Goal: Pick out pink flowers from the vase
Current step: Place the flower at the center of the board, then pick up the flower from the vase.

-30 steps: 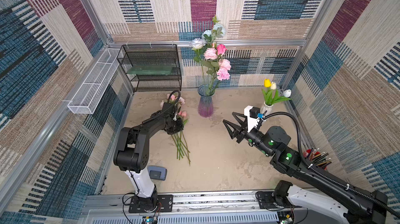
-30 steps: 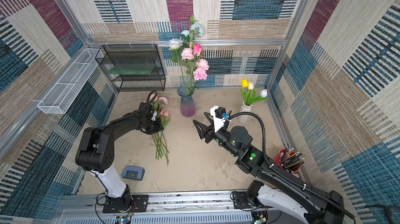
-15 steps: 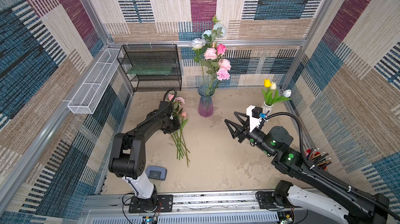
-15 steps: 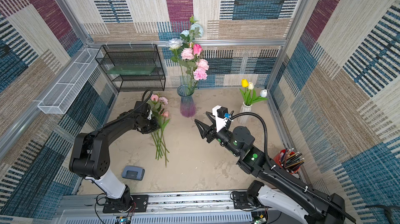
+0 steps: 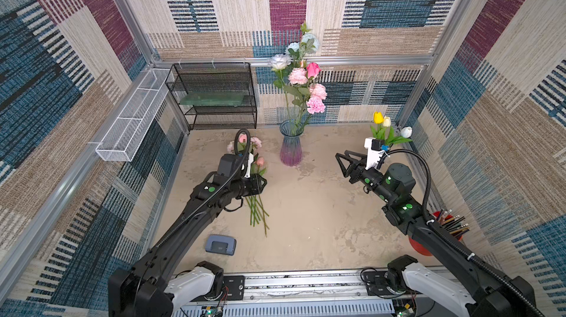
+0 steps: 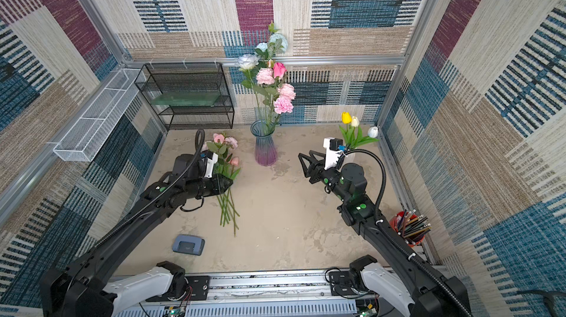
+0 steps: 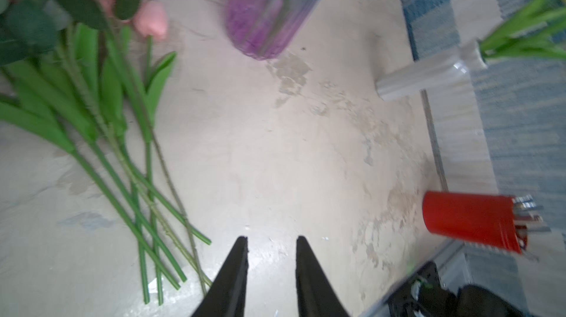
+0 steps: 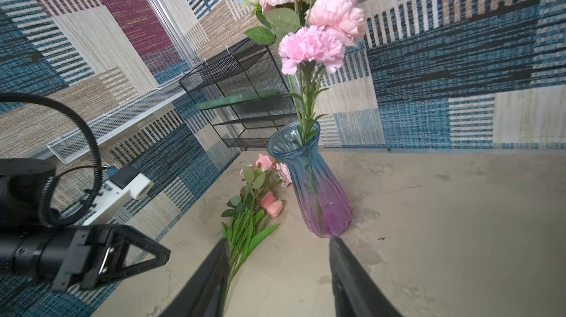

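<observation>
The blue-and-purple glass vase (image 5: 291,150) (image 6: 266,150) (image 8: 318,196) stands at the back middle of the table. It holds several pink flowers (image 5: 315,105) (image 6: 283,104) (image 8: 311,47) among white and pale blue roses. More pink flowers (image 5: 260,161) (image 6: 234,161) (image 7: 151,23) (image 8: 272,205) lie in a bunch on the table left of the vase. Their green stems (image 5: 257,211) point toward the front. My left gripper (image 5: 260,182) (image 7: 272,240) hovers high over those stems, open, with nothing between its fingers. My right gripper (image 5: 340,159) (image 8: 279,240) is open and empty, right of the vase and facing it.
A black mesh shelf (image 5: 214,95) stands at the back left, and a white wire basket (image 5: 131,119) hangs on the left wall. A white vase with yellow and white tulips (image 5: 382,128) is at the back right. A red pencil cup (image 5: 450,226) sits at the right edge. A small grey-blue box (image 5: 220,244) lies front left.
My left gripper's jaws have parted and it has risen well above the stems. My right gripper has narrowed somewhat.
</observation>
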Available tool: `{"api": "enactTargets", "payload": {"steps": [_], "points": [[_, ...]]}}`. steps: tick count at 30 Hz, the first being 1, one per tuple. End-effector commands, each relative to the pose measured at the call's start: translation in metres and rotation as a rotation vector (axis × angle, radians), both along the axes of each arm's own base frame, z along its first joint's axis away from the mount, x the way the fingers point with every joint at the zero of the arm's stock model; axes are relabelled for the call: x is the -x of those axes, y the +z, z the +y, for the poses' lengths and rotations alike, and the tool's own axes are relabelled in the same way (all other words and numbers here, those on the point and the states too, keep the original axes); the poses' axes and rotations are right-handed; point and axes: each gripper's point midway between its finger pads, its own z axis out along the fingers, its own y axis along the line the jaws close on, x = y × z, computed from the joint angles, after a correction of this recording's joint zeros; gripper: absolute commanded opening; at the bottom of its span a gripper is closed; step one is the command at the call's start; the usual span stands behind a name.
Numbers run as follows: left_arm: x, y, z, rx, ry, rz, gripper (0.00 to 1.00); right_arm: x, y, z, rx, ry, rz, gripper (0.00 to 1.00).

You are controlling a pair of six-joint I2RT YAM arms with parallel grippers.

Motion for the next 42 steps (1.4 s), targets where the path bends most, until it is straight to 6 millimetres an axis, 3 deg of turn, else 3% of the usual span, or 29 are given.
{"api": "enactTargets", "payload": {"steps": [1,9,16,20,24,28,35,42], "points": [[0.02,-0.001,0.005,-0.101,-0.094,-0.067,0.31,-0.005,0.023,0.02,-0.007,0.108,-0.109,0.57],[0.052,0.017,0.008,-0.055,-0.186,-0.226,0.34,-0.031,0.02,0.053,0.12,0.085,-0.298,0.67],[0.048,0.027,0.036,-0.099,-0.036,-0.318,0.34,-0.087,0.011,0.07,0.098,0.036,-0.267,0.66],[0.047,0.028,0.039,-0.096,-0.01,-0.322,0.34,-0.117,0.003,0.078,0.072,0.019,-0.23,0.66],[0.047,0.029,0.039,-0.093,-0.01,-0.322,0.34,-0.135,0.0,0.086,0.062,0.033,-0.247,0.66],[0.049,0.029,0.04,-0.091,-0.007,-0.325,0.34,-0.154,-0.007,0.081,0.02,0.02,-0.241,0.62],[0.048,0.029,0.041,-0.101,0.0,-0.327,0.35,-0.164,-0.004,0.078,-0.017,0.064,-0.271,0.51],[0.047,0.028,0.044,-0.121,0.004,-0.336,0.37,-0.178,-0.01,0.087,-0.016,0.11,-0.257,0.49]]}}
